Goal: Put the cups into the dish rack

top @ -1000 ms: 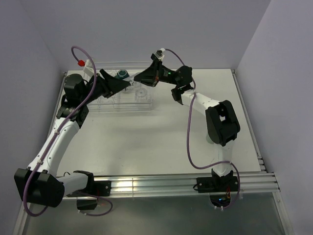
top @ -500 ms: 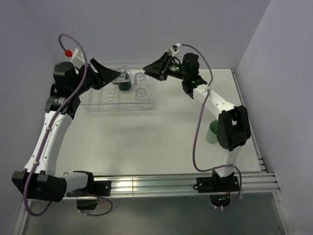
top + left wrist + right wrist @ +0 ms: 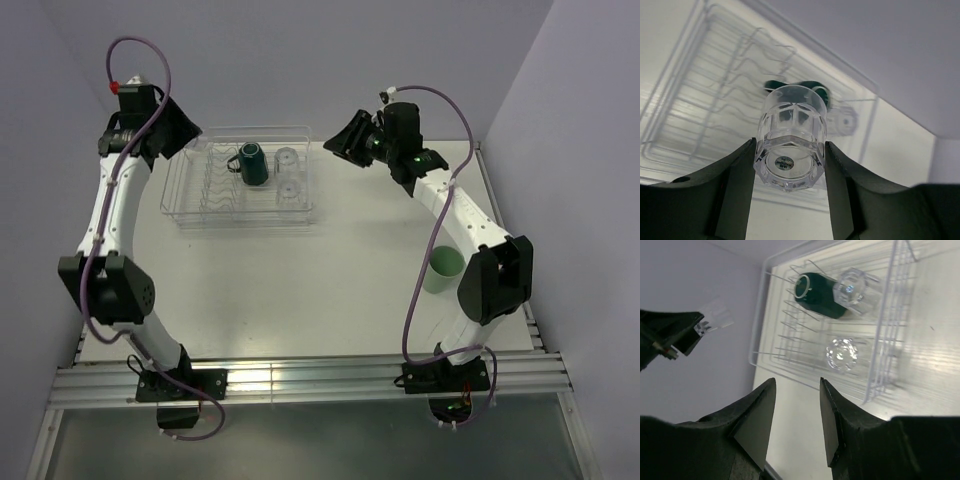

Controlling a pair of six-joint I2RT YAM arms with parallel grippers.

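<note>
My left gripper [image 3: 790,145] is shut on a clear glass tumbler [image 3: 790,135], held base-toward-camera high over the left end of the dish rack [image 3: 190,205]. In the rack lie a dark green mug [image 3: 252,163] and two clear tumblers [image 3: 287,157] [image 3: 290,187]. My right gripper [image 3: 335,140] hangs open and empty in the air past the rack's right end. In the right wrist view its fingers [image 3: 762,405] frame bare table, and the mug [image 3: 820,297] and both tumblers [image 3: 852,287] [image 3: 841,352] show beyond. A pale mint cup [image 3: 442,268] stands on the table at the right.
The rack's thin upright dividers [image 3: 740,75] stand in rows under the held tumbler. Purple walls close the back and both sides. The right arm's elbow [image 3: 495,280] hangs just right of the mint cup. A metal rail [image 3: 300,375] runs along the table's near edge.
The right gripper opened and drew back to the right, away from the rack; a clear tumbler shows where it was. The left gripper sank and swung left with its tumbler.
</note>
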